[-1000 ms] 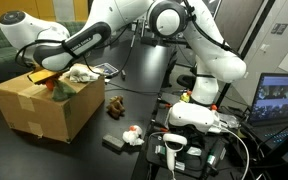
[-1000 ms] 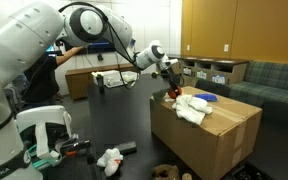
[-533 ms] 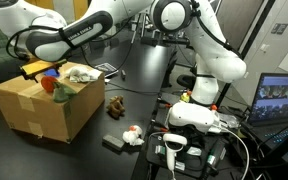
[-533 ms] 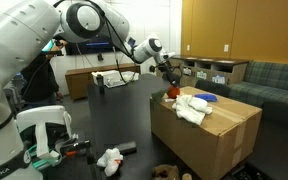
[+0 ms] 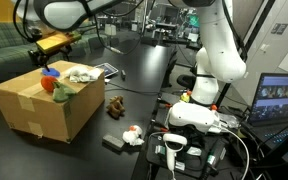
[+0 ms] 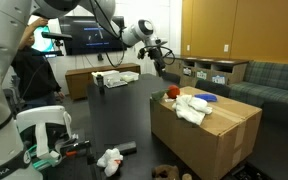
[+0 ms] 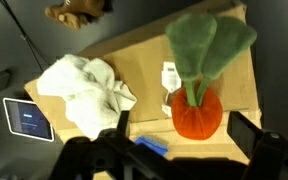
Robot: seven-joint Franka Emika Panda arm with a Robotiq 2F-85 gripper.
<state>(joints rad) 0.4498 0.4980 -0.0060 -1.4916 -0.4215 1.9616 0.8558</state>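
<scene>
Pincer [image 7: 174, 148] is spread wide in the wrist view, with both fingers apart at the lower edge and nothing between them. It hangs clear above the closed cardboard box [image 5: 29, 108], touching nothing, as seen in both exterior views [image 5: 48, 46] [image 6: 156, 62]. The red plush vegetable [image 7: 196, 100] with green leaves lies on the box directly beneath the pincer and well apart from it, closer to one finger than the other. It also shows among the items on the box in an exterior view [image 5: 60, 90]. A crumpled white cloth [image 7: 84, 90] lies just beside the vegetable on the box, and a blue item [image 7: 150, 147] shows near them. The box stands on the dark counter [image 5: 144, 80]. A brown plush toy [image 5: 114, 105] and a tablet [image 7: 26, 118] lie on the counter outside the box.
</scene>
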